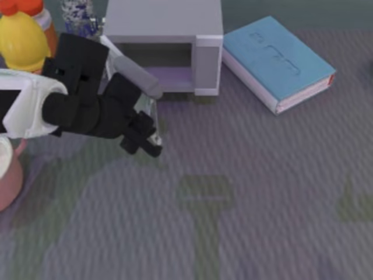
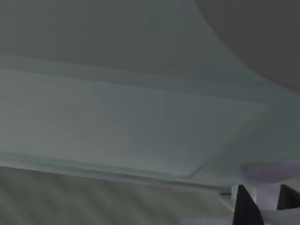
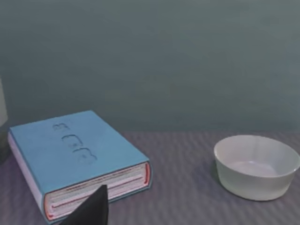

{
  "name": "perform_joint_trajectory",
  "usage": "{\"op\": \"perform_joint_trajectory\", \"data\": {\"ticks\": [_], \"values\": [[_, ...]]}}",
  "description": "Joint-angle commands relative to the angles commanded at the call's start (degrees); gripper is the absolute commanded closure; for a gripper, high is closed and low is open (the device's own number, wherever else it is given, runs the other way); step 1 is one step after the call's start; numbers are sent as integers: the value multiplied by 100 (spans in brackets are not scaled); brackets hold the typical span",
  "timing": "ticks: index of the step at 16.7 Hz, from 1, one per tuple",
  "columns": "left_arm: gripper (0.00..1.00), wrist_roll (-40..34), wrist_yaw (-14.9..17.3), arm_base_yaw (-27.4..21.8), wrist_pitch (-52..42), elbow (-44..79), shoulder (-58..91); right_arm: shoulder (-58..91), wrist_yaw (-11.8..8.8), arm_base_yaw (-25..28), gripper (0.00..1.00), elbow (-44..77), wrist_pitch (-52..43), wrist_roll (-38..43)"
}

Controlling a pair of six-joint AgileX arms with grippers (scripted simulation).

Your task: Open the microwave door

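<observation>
The silver-grey microwave (image 1: 163, 20) stands at the back of the table, left of centre. Its pale purple floor (image 1: 170, 76) shows through the opening. The microwave door (image 1: 139, 74) is swung out toward the front left, well off the body. My left gripper (image 1: 149, 137) is at the door's free edge, shut on the thin handle bar (image 1: 154, 114). In the left wrist view the door panel (image 2: 140, 117) fills most of the picture, and the two dark fingertips (image 2: 243, 208) hold a pale strip between them. My right gripper (image 3: 133, 220) is parked outside the top view, open, with one fingertip (image 3: 95, 208) showing.
A light-blue book (image 1: 277, 61) lies right of the microwave, also in the right wrist view (image 3: 75, 150). A white bowl (image 3: 255, 166) sits to its right. A yellow bottle (image 1: 20, 38), an orange one (image 1: 45, 17) and a pink mug (image 1: 7, 175) crowd the left edge.
</observation>
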Motion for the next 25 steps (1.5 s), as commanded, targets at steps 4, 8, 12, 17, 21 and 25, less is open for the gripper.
{"op": "perform_joint_trajectory", "data": {"ticks": [4, 8, 12, 17, 21, 25], "values": [[100, 0, 0, 0, 0, 0, 0, 0, 0, 0, 0, 0, 0, 0], [100, 0, 0, 0, 0, 0, 0, 0, 0, 0, 0, 0, 0, 0], [100, 0, 0, 0, 0, 0, 0, 0, 0, 0, 0, 0, 0, 0], [100, 0, 0, 0, 0, 0, 0, 0, 0, 0, 0, 0, 0, 0], [100, 0, 0, 0, 0, 0, 0, 0, 0, 0, 0, 0, 0, 0], [100, 138, 132, 37, -64, -16, -8, 0, 0, 0, 0, 0, 0, 0]]}}
